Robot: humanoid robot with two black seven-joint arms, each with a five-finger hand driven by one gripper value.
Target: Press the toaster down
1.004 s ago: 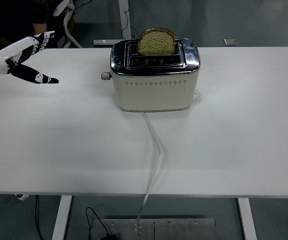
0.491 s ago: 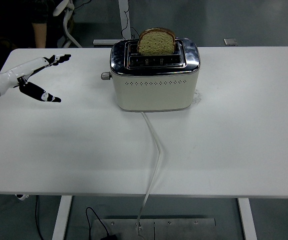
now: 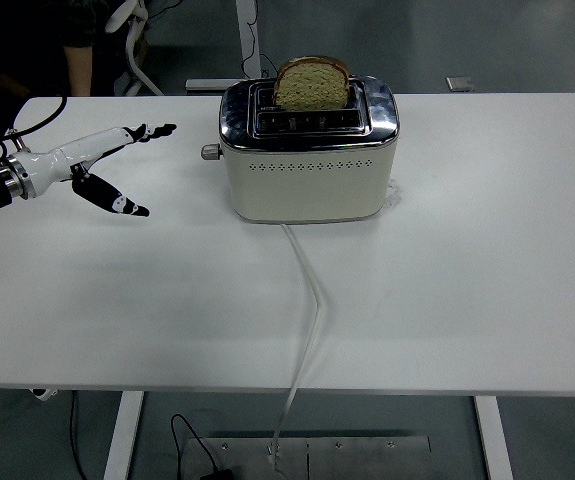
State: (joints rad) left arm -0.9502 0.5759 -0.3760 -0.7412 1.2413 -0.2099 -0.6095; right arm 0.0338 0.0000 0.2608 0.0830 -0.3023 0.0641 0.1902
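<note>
A cream toaster (image 3: pixel 307 175) with a chrome top stands at the table's back middle. A slice of brown bread (image 3: pixel 313 84) sticks up out of its rear slot. The toaster's lever knob (image 3: pixel 209 152) juts from its left end, in the raised position. My left hand (image 3: pixel 127 170) is open over the table to the left of the toaster, fingers stretched toward the knob and thumb spread below. Its fingertips (image 3: pixel 165 129) are a short way left of the knob, apart from it. The right arm is out of view.
A white power cord (image 3: pixel 310 300) runs from the toaster's front down over the table's near edge. A person's dark sleeve (image 3: pixel 77 45) and a chair base show beyond the far left corner.
My left hand has moved right and a little down toward the toaster's lever knob, with fingers still spread. The toaster and bread have not moved.
</note>
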